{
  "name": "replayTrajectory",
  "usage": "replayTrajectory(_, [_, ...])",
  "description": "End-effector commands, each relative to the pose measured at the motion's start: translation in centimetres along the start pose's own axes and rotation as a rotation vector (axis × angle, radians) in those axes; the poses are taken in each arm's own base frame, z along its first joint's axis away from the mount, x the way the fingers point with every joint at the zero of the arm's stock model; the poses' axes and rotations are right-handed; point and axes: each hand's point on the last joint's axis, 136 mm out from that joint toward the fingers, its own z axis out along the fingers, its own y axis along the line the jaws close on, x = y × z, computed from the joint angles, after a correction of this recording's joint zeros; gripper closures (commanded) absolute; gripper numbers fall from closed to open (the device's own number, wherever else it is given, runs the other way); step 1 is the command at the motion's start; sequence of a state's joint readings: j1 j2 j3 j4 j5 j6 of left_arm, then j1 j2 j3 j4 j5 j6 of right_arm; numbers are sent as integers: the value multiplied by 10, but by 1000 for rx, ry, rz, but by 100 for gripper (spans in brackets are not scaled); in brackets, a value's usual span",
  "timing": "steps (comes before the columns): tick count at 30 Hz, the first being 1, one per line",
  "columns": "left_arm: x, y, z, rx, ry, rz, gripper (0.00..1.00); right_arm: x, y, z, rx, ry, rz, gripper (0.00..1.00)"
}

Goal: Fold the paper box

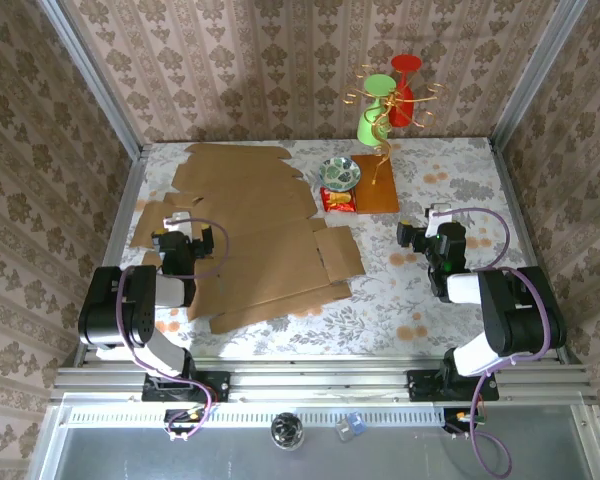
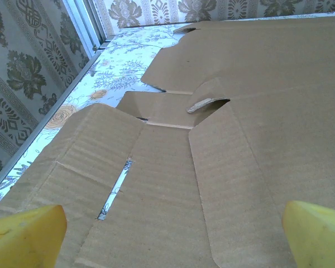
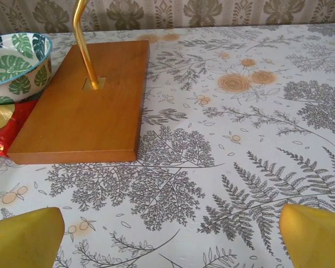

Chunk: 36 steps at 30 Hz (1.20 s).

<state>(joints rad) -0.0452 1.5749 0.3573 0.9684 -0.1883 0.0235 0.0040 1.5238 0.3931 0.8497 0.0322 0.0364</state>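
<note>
Cardboard box (image 2: 251, 128) slit (image 2: 115, 191), tablecloth (image 2: 117, 78) beneath

Cardboard (image 1: 245, 215) lies flat on the worktop's (image 1: 420, 310) left half, the bowl (image 1: 339, 173) behind its right edge and the stand (image 1: 377, 185) just right of the bowl.

the flat paper box (image 1: 250, 230) was plain brown cardboard. the tablecloth (image 1: 380, 300) was white with grey ferns and orange flowers. a bowl (image 3: 14, 64) had green leaves, the stand base (image 3: 84, 106) was orange-brown, and the walls (image 1: 230, 70) were beige damask.
</note>
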Motion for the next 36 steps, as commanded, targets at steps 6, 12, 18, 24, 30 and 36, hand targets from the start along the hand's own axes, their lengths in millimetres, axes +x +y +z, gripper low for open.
replayTrajectory(6, [-10, 2, 0, -12, -26, 10, 0, -6, 2, 3, -17, -10, -1, 0])
replayTrajectory(12, [-10, 2, 0, -13, -25, 10, 0, -6, 2, 3, -17, -11, 0, 0])
replayTrajectory(18, [-11, 2, 0, -13, -27, 10, 0, -6, 2, 3, -17, -10, 0, 0])
replayTrajectory(24, [-11, 2, 0, -11, -27, 10, 0, -5, 2, 3, -17, -9, -1, 0])
replayTrajectory(30, [-11, 2, 0, -12, -26, 10, 0, -9, 0, -1, -1, -26, 6, 0])
replayTrajectory(36, [-11, 2, 0, -13, -26, 10, 0, -29, -5, -23, 41, -90, 9, 0])
